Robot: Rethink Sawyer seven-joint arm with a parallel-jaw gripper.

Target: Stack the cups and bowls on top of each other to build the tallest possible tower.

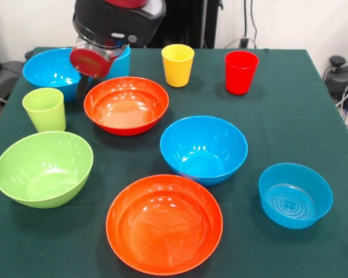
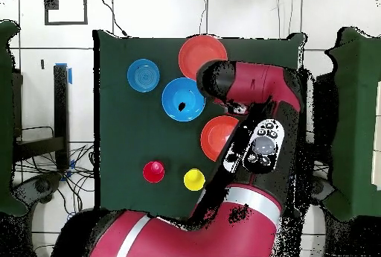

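All the cups and bowls stand singly on the green cloth, and no tower shows. At the back are the yellow cup (image 1: 177, 63) (image 2: 194, 179), the red cup (image 1: 241, 71) (image 2: 153, 170) and the blue cup (image 1: 120, 62), which is half hidden behind the arm. My gripper (image 1: 82, 87) hangs low between a blue bowl (image 1: 49, 69) and an orange bowl (image 1: 126, 104) (image 2: 217, 136), to the right of the green cup (image 1: 44, 109). Nearer lie the green bowl (image 1: 43, 168), a second blue bowl (image 1: 203, 149) (image 2: 182, 99), a second orange bowl (image 1: 164, 223) (image 2: 201, 53) and a small blue bowl (image 1: 296, 195) (image 2: 143, 74).
The arm's black wrist with its red disc (image 1: 93, 61) looms over the back left corner. In the overhead view the red arm (image 2: 257, 90) covers that side of the table (image 2: 119, 135). Cables and grey chairs lie beyond the table's edges.
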